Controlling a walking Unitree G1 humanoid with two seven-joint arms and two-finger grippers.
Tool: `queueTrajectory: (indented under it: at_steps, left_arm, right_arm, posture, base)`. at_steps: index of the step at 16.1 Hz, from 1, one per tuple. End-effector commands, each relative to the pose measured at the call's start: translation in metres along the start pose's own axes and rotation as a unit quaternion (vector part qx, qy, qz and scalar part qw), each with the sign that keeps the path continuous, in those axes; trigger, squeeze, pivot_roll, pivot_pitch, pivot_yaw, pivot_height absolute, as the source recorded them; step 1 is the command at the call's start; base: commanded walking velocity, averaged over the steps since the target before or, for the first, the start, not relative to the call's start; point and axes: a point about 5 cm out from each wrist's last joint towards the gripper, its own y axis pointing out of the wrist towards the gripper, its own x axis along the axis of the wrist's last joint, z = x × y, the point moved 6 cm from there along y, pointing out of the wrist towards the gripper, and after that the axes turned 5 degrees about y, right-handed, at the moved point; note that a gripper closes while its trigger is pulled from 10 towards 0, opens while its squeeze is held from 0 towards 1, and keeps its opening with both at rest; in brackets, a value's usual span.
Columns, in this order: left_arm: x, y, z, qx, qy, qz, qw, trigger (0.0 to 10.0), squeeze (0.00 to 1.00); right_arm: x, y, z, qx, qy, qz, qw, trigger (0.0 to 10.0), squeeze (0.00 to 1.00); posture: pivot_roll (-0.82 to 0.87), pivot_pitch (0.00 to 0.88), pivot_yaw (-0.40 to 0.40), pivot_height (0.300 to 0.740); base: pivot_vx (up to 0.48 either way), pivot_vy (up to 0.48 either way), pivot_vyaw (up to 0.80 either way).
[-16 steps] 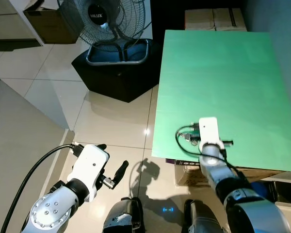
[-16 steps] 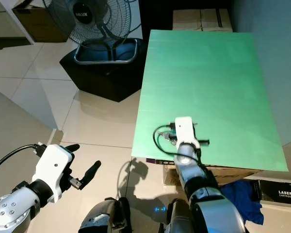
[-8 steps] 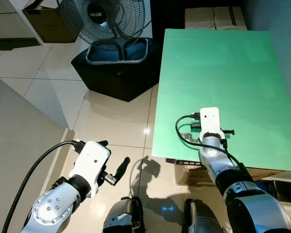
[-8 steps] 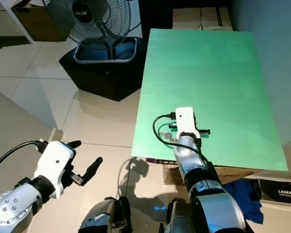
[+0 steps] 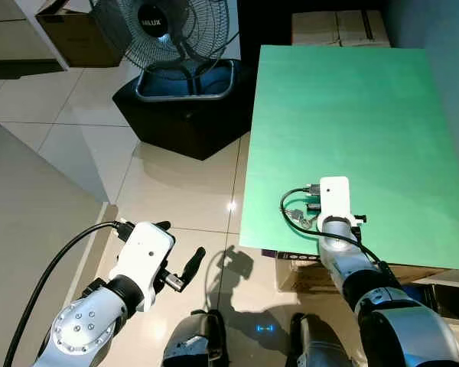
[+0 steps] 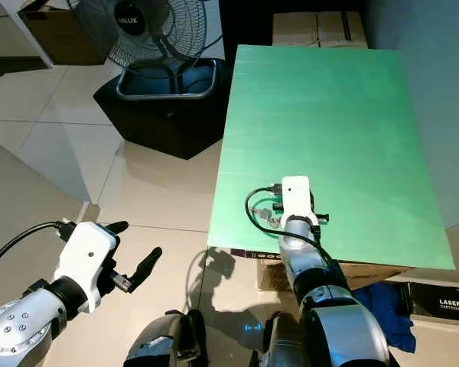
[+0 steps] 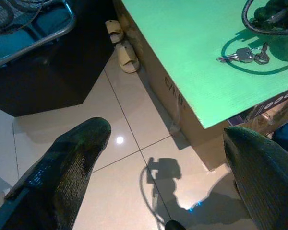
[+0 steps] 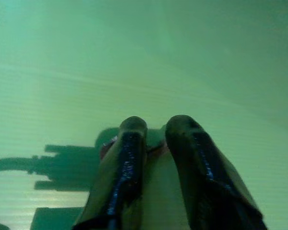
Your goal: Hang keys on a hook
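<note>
A small bunch of silver keys (image 5: 301, 219) lies near the front left corner of the green table top (image 5: 352, 107); it is also in the left wrist view as keys (image 7: 242, 55). My right gripper (image 8: 152, 139) points down at the table right beside them, its white wrist (image 5: 334, 195) above. Its fingers stand almost together, with nothing pinched between the tips. My left gripper (image 5: 180, 245) hangs open over the floor tiles, left of the table.
A standing fan (image 5: 168, 30) on a black base (image 5: 183, 115) is at the back left. Cardboard boxes (image 5: 340, 30) stand behind the table, and another box (image 7: 182, 110) sits under it. Slippers (image 7: 120, 45) lie by the table's side.
My right wrist has shifted slightly right and toward the table's front edge. The keys have barely moved. The left arm is still.
</note>
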Motion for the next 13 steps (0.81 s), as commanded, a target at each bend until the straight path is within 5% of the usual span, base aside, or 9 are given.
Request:
queueTrajectory:
  at_steps: [1,11,12,13]
  left_arm:
    - [-0.005,-0.003,-0.002,-0.003,0.001,0.010,1.000,10.0,0.00]
    - [-0.006,-0.007,-0.005,-0.005,0.000,0.014,1.000,10.0,0.00]
    - [-0.006,-0.007,-0.005,-0.005,0.000,0.013,1.000,10.0,0.00]
    - [-0.006,-0.007,-0.005,-0.006,0.000,0.013,1.000,10.0,0.00]
  right_arm:
    - [-0.015,-0.004,0.000,0.003,0.003,0.025,1.000,10.0,1.00]
    - [-0.027,-0.006,-0.001,0.008,-0.019,0.051,0.998,10.0,1.00]
    - [-0.029,-0.006,0.000,0.011,-0.023,0.055,0.998,10.0,0.25]
    - [-0.030,-0.006,-0.001,0.011,-0.025,0.057,0.998,10.0,0.00]
  posture:
    - [0.08,0.271,0.143,0.713]
    - [0.08,0.269,0.139,0.713]
    - [0.08,0.268,0.138,0.713]
    - [0.08,0.269,0.137,0.713]
  base:
    - [0.000,0.000,0.00]
    - [0.000,0.000,0.00]
    - [0.000,0.000,0.00]
    - [0.000,0.000,0.00]
